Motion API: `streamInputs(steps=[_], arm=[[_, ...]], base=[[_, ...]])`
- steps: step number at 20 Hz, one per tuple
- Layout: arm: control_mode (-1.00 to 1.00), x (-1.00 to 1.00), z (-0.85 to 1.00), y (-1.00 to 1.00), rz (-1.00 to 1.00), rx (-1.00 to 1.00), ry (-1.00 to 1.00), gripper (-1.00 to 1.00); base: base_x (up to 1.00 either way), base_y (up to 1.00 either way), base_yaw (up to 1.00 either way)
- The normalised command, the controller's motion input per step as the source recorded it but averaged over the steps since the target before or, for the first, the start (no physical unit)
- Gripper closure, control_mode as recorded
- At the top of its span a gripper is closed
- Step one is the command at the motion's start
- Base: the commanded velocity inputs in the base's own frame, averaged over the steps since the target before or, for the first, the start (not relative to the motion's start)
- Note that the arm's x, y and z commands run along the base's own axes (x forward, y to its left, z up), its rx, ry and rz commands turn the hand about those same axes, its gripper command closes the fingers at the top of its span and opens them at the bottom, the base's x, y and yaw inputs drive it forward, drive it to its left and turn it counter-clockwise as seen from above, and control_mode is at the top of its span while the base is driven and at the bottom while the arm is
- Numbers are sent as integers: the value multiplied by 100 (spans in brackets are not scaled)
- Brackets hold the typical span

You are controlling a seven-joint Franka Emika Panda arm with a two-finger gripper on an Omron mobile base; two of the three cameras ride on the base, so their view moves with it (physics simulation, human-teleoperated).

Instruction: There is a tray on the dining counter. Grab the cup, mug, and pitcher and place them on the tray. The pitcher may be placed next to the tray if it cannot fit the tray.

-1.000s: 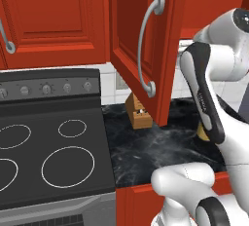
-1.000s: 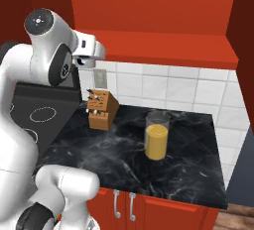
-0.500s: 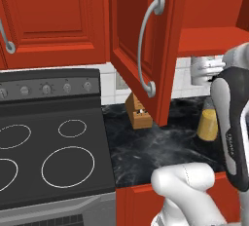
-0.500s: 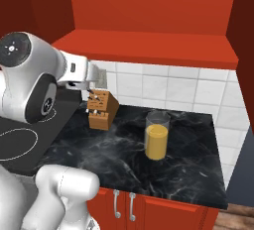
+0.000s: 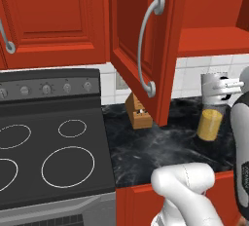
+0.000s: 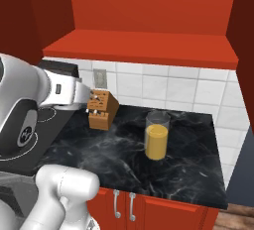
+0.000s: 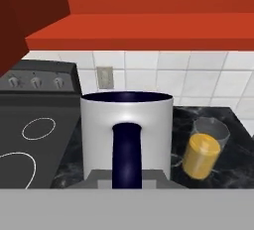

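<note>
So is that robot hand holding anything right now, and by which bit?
Yes: the grey mug, gripped by its dark blue handle, which sits right at the fingers. The fingers themselves are hidden.

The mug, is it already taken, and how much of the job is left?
Done: nothing shows on a tray. In hand: the gripper is closed on the dark handle of the grey mug, held up near the open cabinet. Left: the glass of juice stands on the black worktop; the mug and the glass both need moving to the tray.

Brown wooden knife block (image 6: pixel 100 108) on short black marble worktop (image 6: pixel 124 154), against white tiled wall (image 6: pixel 173 87). Black stovetop with white ring burners (image 5: pixel 48 147) left of block. Open red cabinet door (image 5: pixel 141 40) above block.
</note>
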Motion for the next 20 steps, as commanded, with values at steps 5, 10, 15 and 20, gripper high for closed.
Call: streamInputs(steps=[5,10,15,20], arm=[[100,-38,-2,0,-1,0,0,100],[100,0,0,0,0,0,0,100],[100,0,0,0,0,0,0,100],[100,0,0,0,0,0,0,100]], base=[[-40,0,-1],[-100,-22,-6],[-100,-34,-11],[-47,-45,-51]])
